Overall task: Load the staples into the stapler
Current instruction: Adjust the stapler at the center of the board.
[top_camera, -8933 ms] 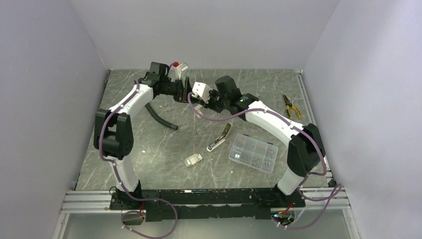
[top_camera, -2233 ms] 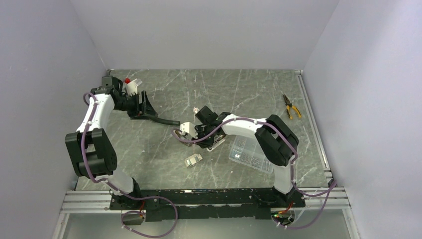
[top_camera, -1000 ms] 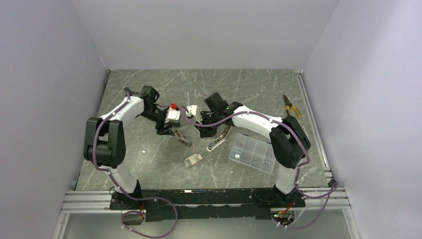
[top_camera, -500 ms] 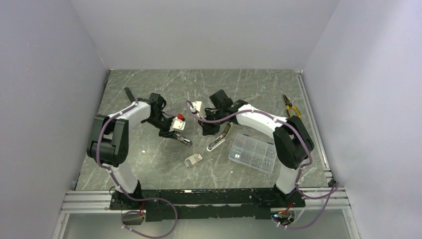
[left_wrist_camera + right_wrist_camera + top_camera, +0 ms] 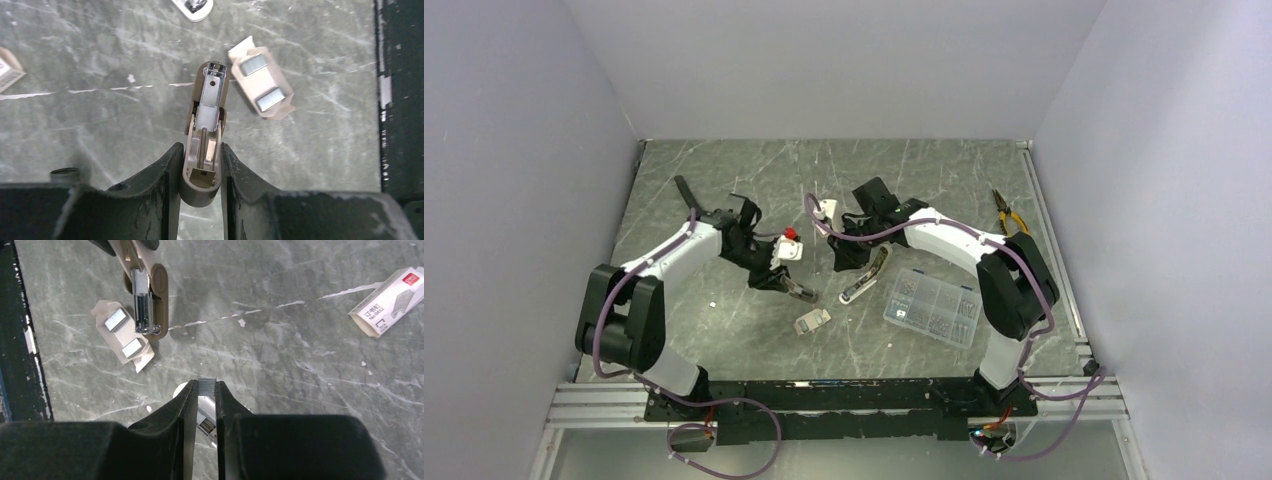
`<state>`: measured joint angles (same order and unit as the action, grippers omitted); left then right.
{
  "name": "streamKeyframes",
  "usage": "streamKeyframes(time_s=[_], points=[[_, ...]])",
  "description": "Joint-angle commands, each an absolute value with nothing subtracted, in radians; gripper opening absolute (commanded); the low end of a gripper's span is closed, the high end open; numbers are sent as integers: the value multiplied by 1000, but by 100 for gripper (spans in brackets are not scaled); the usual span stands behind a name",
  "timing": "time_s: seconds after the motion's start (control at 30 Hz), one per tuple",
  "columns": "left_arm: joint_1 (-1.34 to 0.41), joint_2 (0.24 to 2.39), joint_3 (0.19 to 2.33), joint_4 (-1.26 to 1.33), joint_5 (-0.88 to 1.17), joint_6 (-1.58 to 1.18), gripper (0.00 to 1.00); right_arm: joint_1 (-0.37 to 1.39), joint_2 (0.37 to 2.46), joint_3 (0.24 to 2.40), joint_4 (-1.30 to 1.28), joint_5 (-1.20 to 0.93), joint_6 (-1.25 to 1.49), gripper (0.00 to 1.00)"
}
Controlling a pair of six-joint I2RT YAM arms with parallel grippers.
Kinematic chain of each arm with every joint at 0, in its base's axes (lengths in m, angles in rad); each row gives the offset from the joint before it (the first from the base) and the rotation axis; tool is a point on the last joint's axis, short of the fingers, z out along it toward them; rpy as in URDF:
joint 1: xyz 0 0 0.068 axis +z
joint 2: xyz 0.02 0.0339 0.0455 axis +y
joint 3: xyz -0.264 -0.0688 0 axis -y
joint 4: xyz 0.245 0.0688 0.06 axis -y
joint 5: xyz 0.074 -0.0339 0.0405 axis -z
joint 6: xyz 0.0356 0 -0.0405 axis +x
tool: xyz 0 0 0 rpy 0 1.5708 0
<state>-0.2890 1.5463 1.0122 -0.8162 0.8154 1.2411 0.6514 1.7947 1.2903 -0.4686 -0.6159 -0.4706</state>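
Olive stapler (image 5: 207, 115) is hanging in the left hand (image 5: 200, 150), whose fingers are pinching its rounded rear end. Its metal channel and spring are lying exposed. Its tip is pointing toward an open tan carton (image 5: 261, 82) of two staple blocks, just beside it on the bench (image 5: 744, 335). Near it the right hand (image 5: 204, 387) is hovering, pinching a short staple strip (image 5: 206, 383) above an olive-and-white piece (image 5: 864, 278) on the bench. A clear compartment box (image 5: 932, 307) is sitting further right.

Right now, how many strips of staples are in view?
3: two strips in the open paper tray, one pinched in the right gripper. The white staple box may hide more.
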Motion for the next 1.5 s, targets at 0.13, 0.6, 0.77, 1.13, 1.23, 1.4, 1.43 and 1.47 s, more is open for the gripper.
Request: streamKeyframes(time_s=[0.13,0.6,0.77,1.13,1.23,1.4,1.43,1.47], points=[[-349,1494,922,-632,705,820,7,641,1734,1270,-453,-684,-497,14],[-348,1455,864,-469,646,614,3,641,1762,1280,-459,-667,-513,13],[-349,1436,831,-452,623,594,7,649,1764,1287,-457,-654,-524,13],[-351,1371,761,-478,604,634,52,673,1812,1321,-484,-606,-610,12],[-351,1356,770,-496,614,621,78,679,1823,1337,-494,-610,-628,12],[-319,1330,808,-522,651,579,94,706,1839,1370,-521,-598,-664,12],[-299,1324,818,-529,667,572,94,714,1842,1381,-527,-596,-670,12],[-273,1319,827,-536,687,566,94,720,1847,1391,-537,-595,-676,12]])
